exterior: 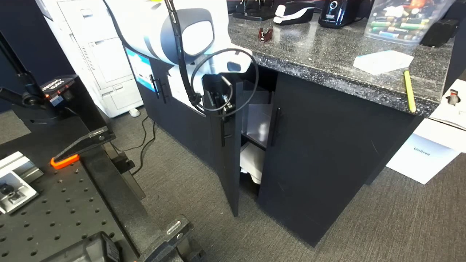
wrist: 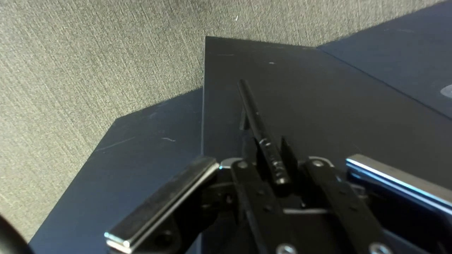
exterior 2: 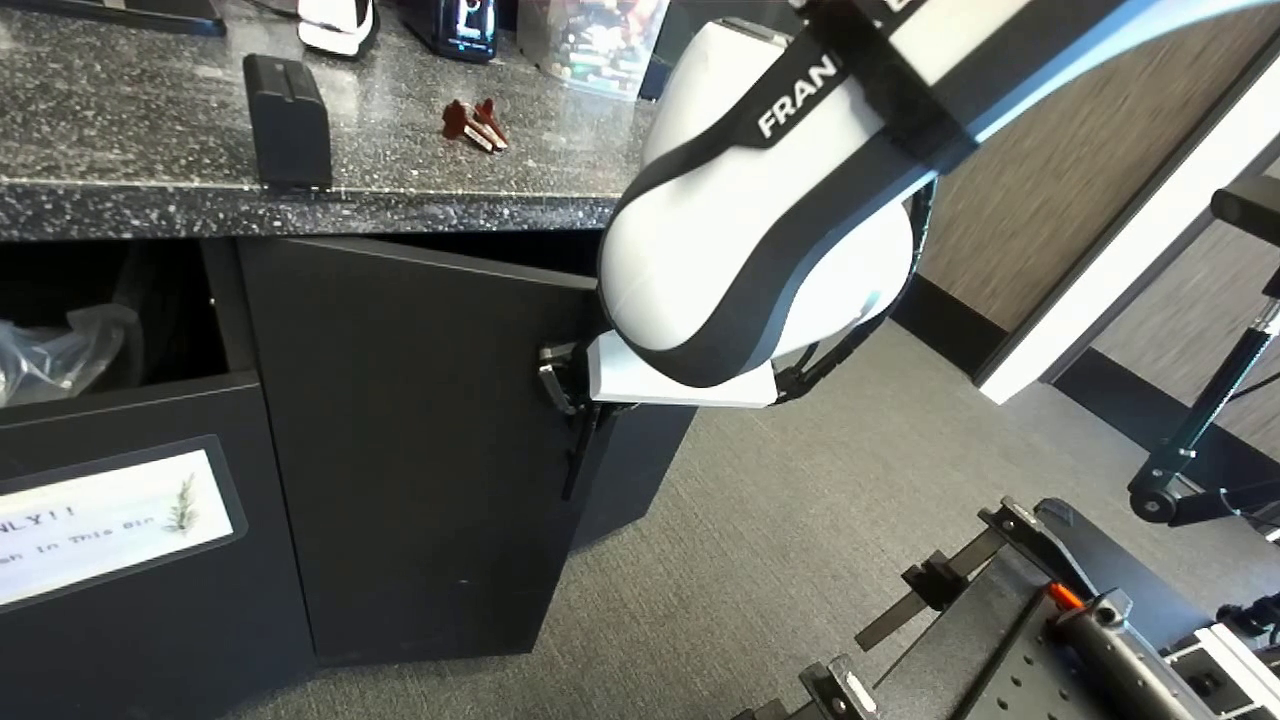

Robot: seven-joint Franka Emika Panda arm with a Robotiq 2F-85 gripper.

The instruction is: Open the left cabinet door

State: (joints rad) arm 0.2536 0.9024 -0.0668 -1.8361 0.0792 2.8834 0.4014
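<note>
The pincer (wrist: 271, 151) is squeezed onto the black bar handle (wrist: 257, 118), just below the middle of the wrist view. That bar is on the left cabinet door (exterior 2: 400, 430), so the door is right by the pincer's tips. The door is tall, flat and nearly black, and it stands partly open, left of the middle in an exterior view. There the big white arm (exterior 2: 720, 240) hides its top corner. In an exterior view, a black cable loop (exterior: 258, 76) hangs in front of the pincer, and the twin dark door (exterior: 320, 156) stands right of the gap. A speckled counter top (exterior: 320, 51) is at upper right, a black table with holes (exterior: 76, 205) at lower left.
</note>
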